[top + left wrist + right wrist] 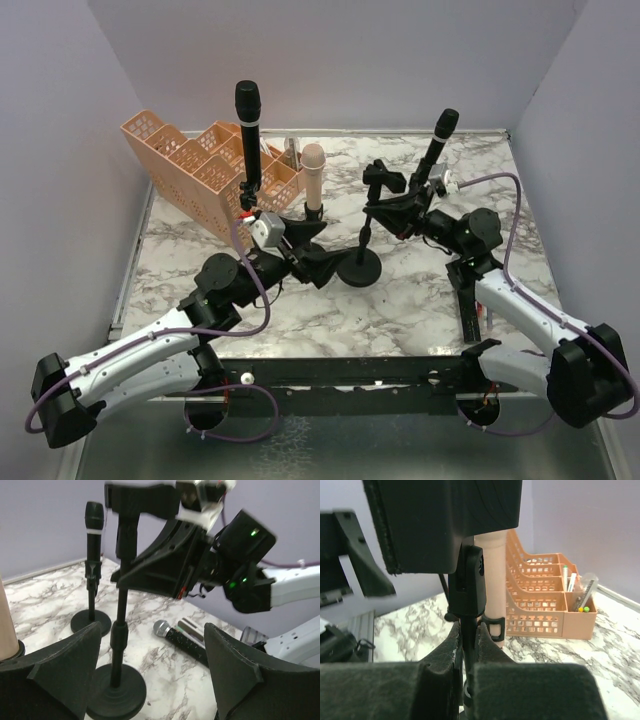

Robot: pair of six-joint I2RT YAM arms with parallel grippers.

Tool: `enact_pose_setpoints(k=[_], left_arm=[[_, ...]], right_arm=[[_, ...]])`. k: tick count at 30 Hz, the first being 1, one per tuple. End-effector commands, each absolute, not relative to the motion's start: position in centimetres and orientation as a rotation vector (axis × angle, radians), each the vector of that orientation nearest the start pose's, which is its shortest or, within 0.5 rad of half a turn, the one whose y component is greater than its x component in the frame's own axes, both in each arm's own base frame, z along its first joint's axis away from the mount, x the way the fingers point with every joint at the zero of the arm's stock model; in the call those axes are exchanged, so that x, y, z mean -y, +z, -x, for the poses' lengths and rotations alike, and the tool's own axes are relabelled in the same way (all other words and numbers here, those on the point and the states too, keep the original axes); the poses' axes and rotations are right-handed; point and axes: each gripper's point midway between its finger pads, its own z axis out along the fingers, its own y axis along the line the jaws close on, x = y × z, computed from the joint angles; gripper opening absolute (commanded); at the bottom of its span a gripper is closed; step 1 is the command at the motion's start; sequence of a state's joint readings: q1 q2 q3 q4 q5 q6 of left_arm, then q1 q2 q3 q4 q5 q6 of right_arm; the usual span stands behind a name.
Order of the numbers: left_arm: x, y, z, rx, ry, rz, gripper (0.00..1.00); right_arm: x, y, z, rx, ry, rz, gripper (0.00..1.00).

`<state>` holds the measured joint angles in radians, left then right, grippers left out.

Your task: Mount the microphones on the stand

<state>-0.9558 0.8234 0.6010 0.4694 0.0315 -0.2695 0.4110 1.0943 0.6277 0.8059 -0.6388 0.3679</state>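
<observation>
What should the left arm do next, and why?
Probably ease the open left gripper forward to the empty stand, ready to grasp it. The right gripper is shut on that stand's pole just below its clip, steadying it, and the clip looks empty.

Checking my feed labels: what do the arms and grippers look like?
Both arms match: white shells on the left arm and right arm, black joints, a purple cable along each. Left gripper and right gripper have broad black fingers.
</observation>
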Motion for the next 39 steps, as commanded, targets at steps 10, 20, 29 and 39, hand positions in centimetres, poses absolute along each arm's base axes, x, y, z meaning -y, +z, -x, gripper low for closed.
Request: enact_pose_setpoints(k=[10,20,29,39], left_arm=[[26.8,35.9,-17.8,-1.278,-1.045,-0.436,0.83],[27.1,35.5,-18.2,-1.299,-1.023,-0.444,0.83],[27.2,36.1,-18.2,-1.291,-1.013,-0.462,0.84],[27.3,35.3,-20.4,-1.416,-0.845,-0.507,0.91]], right_arm=[[-27.3,28.0,-25.1,-1.049,1.09,0.881,0.01],[-28.0,24.4,-24.3,-1.07,1.15,0.952,0.04],[-28.0,23.5,-24.7,-1.212,1.188,0.92,0.46],[-26.0,24.5,-25.3,-1.271,1.122,0.697,0.48]])
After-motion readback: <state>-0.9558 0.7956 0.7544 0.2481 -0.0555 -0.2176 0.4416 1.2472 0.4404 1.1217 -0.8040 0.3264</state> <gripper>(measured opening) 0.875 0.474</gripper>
